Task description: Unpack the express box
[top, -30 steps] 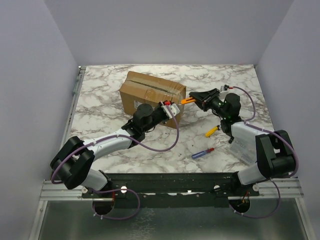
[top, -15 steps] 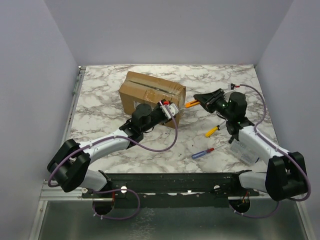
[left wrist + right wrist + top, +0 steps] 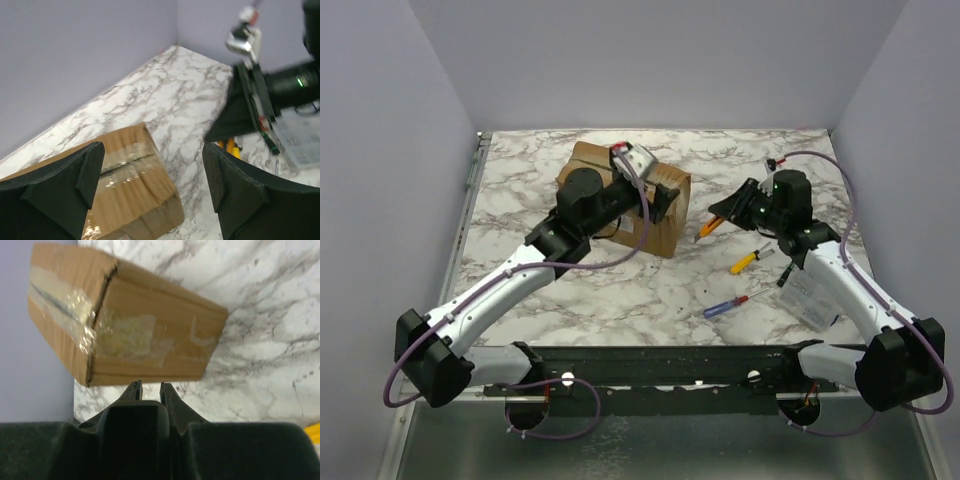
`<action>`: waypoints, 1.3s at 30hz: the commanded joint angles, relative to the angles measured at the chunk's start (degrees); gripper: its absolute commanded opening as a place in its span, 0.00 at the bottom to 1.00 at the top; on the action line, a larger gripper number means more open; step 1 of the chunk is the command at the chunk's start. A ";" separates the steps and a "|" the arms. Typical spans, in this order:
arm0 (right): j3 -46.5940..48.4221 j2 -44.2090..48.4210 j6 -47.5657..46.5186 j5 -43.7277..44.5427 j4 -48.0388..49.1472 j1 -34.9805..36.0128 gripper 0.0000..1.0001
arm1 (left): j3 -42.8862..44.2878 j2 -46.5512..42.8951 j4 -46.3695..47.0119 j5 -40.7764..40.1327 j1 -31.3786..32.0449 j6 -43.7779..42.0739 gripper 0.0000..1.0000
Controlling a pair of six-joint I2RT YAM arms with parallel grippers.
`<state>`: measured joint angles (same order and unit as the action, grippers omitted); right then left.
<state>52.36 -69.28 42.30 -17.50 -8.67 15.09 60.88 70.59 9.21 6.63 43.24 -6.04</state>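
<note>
Left claw (image 3: 152,155) is spread wide open with nothing in it, hanging over the express box (image 3: 150,330); the box sits back-middle on the marble surface (image 3: 520,200); from above, the left arm hides most of its top, though glossy tape shows along the seams; just right of it, the right claw (image 3: 718,215) is clenched on an orange utility knife, its handle and blade tip showing past the fingers; nearer the right arm lie a yellow screwdriver (image 3: 744,263), a red-and-blue screwdriver (image 3: 725,306) and a clear case (image 3: 808,292).
</note>
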 commanded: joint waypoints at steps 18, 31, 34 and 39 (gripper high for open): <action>-4.90 -3.78 9.85 -6.07 9.97 14.88 0.00 | 24.16 24.75 -24.17 10.85 -41.92 32.20 0.84; -6.07 -6.72 20.48 6.07 12.29 14.87 0.00 | 5.70 21.09 -14.41 21.70 -41.59 40.13 0.74; -7.68 -6.41 21.85 8.55 12.50 14.70 0.00 | 1.68 16.95 -13.22 22.11 -41.36 41.96 0.74; -7.29 -7.28 20.71 10.46 11.00 13.73 0.00 | -4.11 9.63 -11.94 22.96 -39.99 43.85 0.75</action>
<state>44.86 -75.59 62.59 -11.68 2.72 29.63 61.58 85.25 -0.21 25.32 1.39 35.83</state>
